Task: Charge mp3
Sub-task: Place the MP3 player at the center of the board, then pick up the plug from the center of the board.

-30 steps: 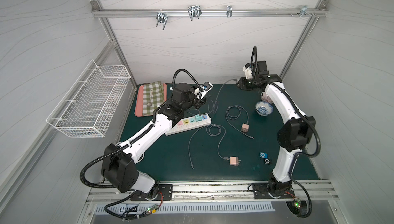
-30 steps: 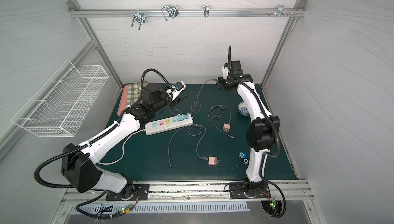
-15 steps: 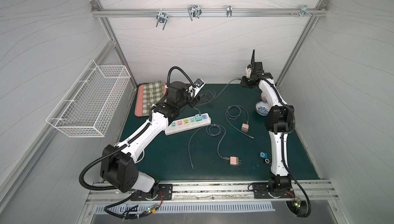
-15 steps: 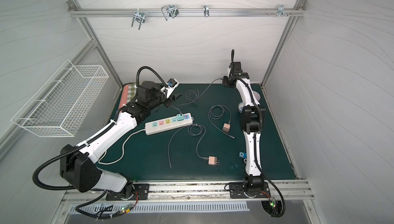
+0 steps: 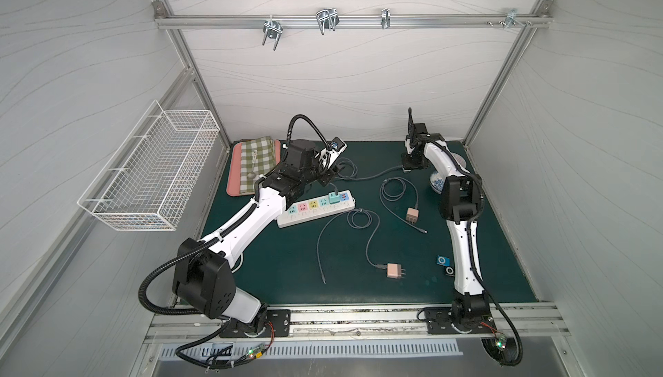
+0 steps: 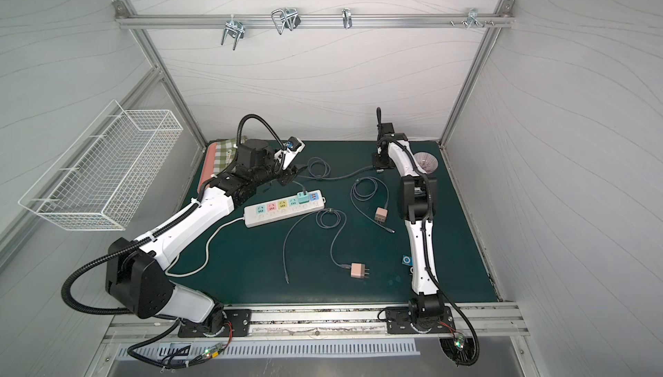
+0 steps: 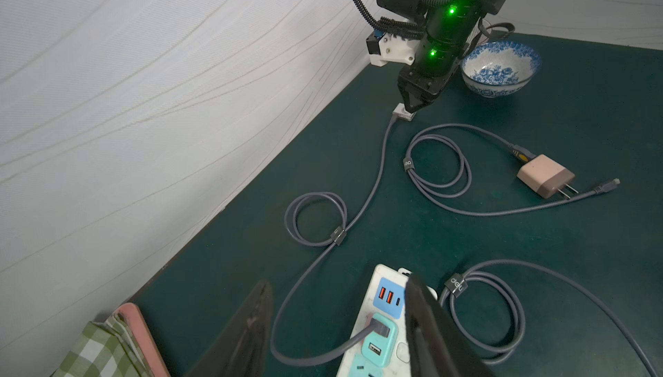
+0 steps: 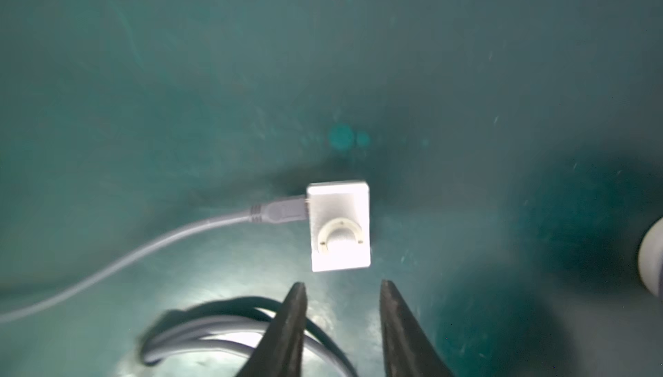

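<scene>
Both claws spread, empty: left claw over power strip; right claw just above white mp3, far side of table, cable plugged in. Hookup looks done; next, lift clear, no snagging cable.

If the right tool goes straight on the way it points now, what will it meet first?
Most likely the white mp3 player, which lies on the green mat just ahead of the open right tool. The depth between them is hard to judge.
</scene>
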You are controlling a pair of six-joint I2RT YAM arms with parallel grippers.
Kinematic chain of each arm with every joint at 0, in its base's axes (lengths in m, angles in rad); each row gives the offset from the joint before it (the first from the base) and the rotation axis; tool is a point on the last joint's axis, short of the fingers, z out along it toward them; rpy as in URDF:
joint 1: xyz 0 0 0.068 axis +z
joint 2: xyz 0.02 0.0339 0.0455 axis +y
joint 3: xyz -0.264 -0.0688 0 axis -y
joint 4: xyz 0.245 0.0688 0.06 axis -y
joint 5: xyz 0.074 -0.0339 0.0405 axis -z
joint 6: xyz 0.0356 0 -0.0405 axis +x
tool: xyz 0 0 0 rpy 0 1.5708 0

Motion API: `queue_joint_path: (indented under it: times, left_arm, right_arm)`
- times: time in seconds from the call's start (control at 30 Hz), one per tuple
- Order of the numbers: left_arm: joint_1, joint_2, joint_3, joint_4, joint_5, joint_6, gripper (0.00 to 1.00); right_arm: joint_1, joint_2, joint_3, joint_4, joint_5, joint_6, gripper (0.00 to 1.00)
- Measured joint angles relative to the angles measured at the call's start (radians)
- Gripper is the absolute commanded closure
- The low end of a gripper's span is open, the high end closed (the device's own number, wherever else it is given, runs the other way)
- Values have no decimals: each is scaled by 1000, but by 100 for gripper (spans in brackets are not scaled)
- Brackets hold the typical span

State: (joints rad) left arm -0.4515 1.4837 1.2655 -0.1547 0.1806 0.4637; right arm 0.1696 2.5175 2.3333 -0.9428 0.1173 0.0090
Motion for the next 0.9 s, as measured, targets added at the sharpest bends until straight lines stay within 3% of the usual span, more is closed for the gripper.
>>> queue_joint_path:
  times: [0.13, 0.33, 0.53, 0.67, 0.9]
  left_arm:
    - [0, 0, 0, -26, 15, -6, 48]
    - [0, -4, 0, -59, 39, -2, 46]
    - [0, -25, -24, -90, 96, 19, 44]
    - [0, -35, -33, -94, 118, 41, 44]
    - [19, -32, -21, -87, 158, 40, 44]
  right_arm:
    - [-4, 13, -3, -12, 6, 1, 53]
    - [-6, 13, -3, -10, -6, -5, 33]
    - [-10, -49, -35, 10, -61, -11, 29]
    - [2, -230, -199, 48, -94, -42, 29]
    - [104, -754, -711, 102, -113, -61, 27]
